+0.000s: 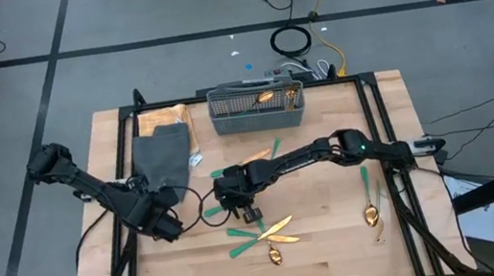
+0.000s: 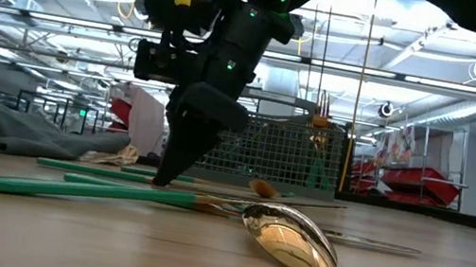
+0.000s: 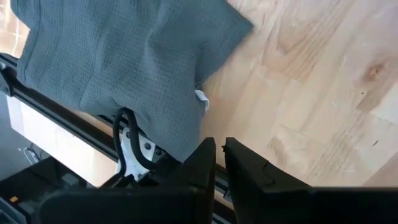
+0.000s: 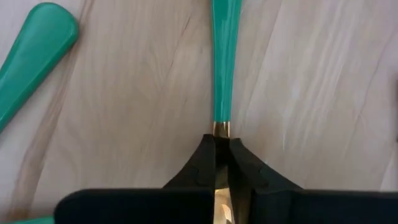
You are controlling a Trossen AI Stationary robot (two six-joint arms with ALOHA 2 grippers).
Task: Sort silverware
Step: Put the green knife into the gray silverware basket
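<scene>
**Item: green-handled utensil, in grasp.** The right hand (image 4: 216, 152) is pressed down to the bench (image 1: 339, 241) near its middle, fingers closed onto the gold neck of one utensil (image 4: 224, 56) just where the green handle ends. The handle runs straight out ahead of the fingertips, so the long axis lies in line with the hand's reach and the grip crosses it squarely. The utensil lies flat on the wood; it is pinched, not yet lifted.

**Item: loose silverware.** A cluster (image 1: 261, 235) of green handles and gold heads lies just beside the right hand on the near side, one spoon bowl (image 2: 293, 238) facing the low camera. Two more pieces (image 1: 369, 196) lie well apart toward the right edge, and a few (image 1: 264, 153) sit between the hand and the basket.

**Item: grey mesh basket** (image 1: 257, 115). Stands at the far edge of the bench, already holding some pieces.

**Item: left hand** (image 3: 219, 163). Waits at the left side near the grey cloth (image 1: 160, 155), fingers nearly together with only a slit between, gripping nothing.

**Assessment.** The right arm is clearly the one placed for this piece. The lift likely depends on the narrow neck staying centred between the fingers, since the long handle could swing.
</scene>
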